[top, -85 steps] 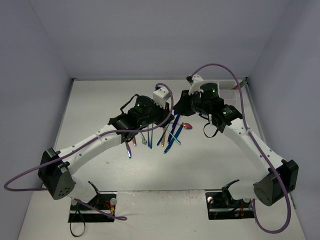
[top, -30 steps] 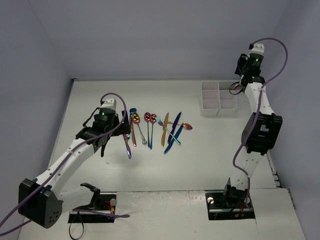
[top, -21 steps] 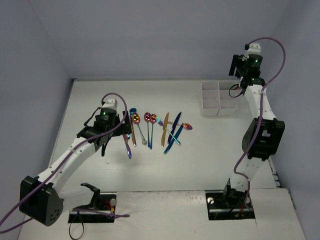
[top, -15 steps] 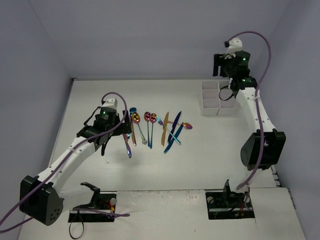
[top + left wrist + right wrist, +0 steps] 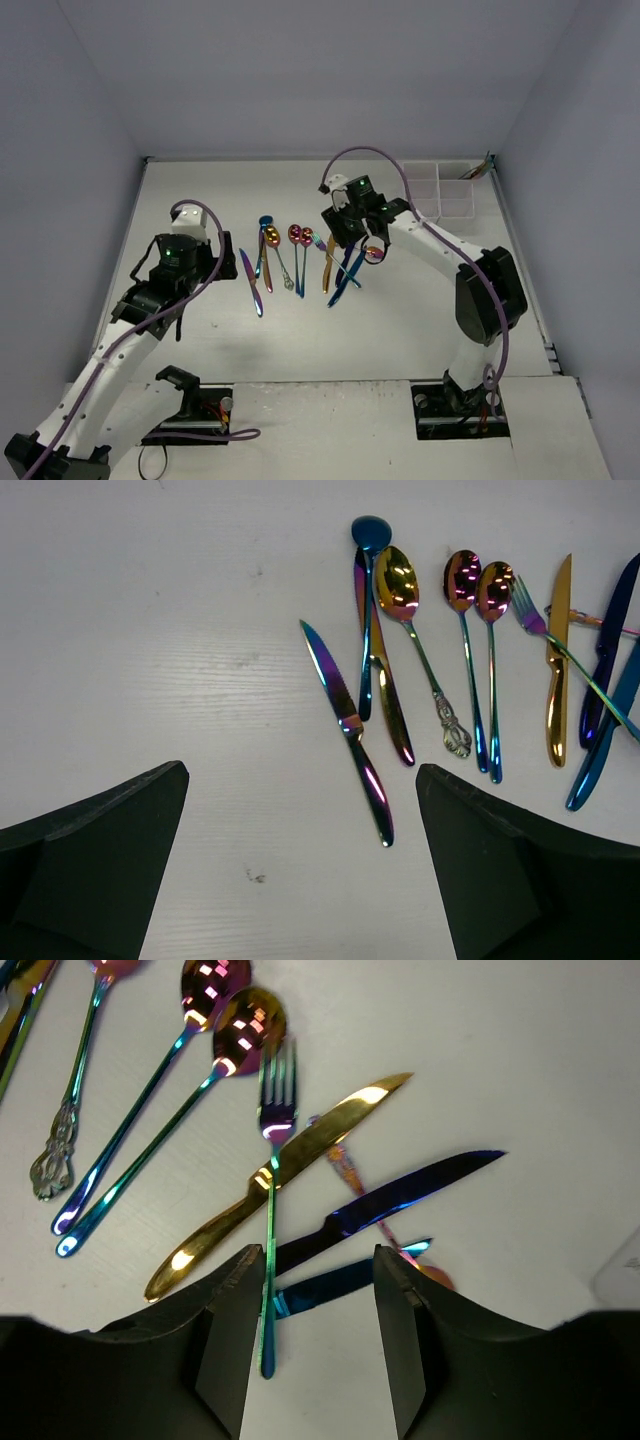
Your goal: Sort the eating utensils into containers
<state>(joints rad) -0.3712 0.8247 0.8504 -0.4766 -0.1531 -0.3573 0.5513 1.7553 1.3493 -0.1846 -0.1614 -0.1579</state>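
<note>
The eating utensils lie in a loose row mid-table: a purple knife [image 5: 250, 282], a gold spoon [image 5: 270, 238], two pink spoons [image 5: 298, 236], a gold knife [image 5: 328, 266] and blue knives [image 5: 346, 278]. My right gripper [image 5: 348, 234] is low over the right end of the row. In the right wrist view it [image 5: 315, 1300] stands open, its jaws astride a blue knife handle [image 5: 330, 1285], with a fork's [image 5: 272, 1160] green handle beside the left finger. My left gripper [image 5: 200, 266] hangs wide open left of the row, holding nothing [image 5: 300, 775]. The white containers [image 5: 445, 192] sit at the back right.
Grey walls close in the table on three sides. A purple cable loops over the right arm [image 5: 440, 245]. In the left wrist view bare white tabletop [image 5: 150, 660] lies left of the purple knife [image 5: 350, 725]. A dark blue knife [image 5: 400, 1200] lies beside a gold knife [image 5: 300, 1150].
The right arm has swung from high over the containers down to the utensils, and its jaws have narrowed. The left arm has drawn back leftward and nearer, away from the row.
</note>
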